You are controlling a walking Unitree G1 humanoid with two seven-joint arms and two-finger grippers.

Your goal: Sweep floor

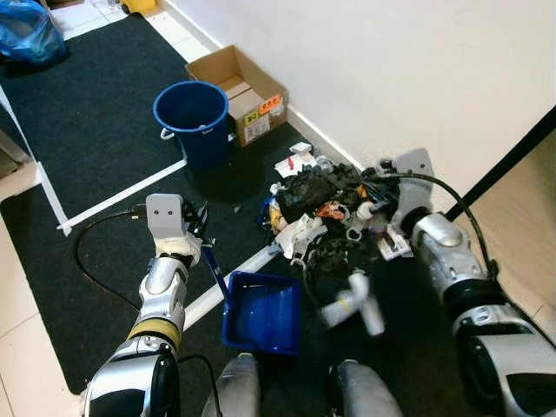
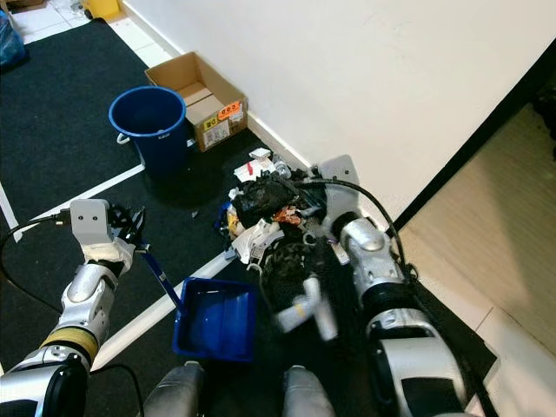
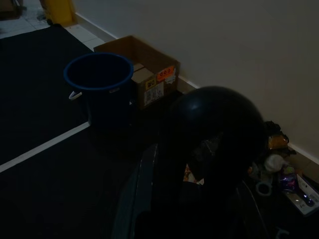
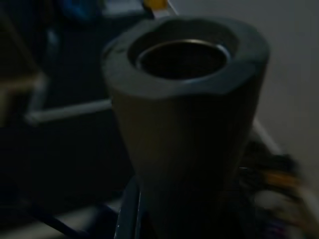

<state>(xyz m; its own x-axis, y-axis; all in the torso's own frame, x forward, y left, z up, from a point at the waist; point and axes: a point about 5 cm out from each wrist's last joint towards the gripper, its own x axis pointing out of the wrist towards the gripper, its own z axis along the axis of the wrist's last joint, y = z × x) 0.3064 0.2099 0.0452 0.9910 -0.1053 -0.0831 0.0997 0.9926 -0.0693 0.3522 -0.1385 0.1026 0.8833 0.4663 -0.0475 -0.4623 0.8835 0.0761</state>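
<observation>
Beside the wall, bucket (image 1: 192,117), box (image 1: 246,94), trash pile (image 1: 326,213).

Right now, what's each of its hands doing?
Left gripper: closed on the blue dustpan handle.
Right gripper: holding the broom, apparently; fingers hidden.

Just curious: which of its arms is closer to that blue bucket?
Left. The left end effector sits just short of the blue bucket; the right end effector is across the trash pile.

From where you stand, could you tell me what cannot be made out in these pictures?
- Right hand: what it holds is partly hidden in the eye views.
- Brush: blurred by motion, so its shape is unclear.
- Left wrist view: a dark round shape covers part of the trash pile.
- Box labels: too small to read.
</observation>
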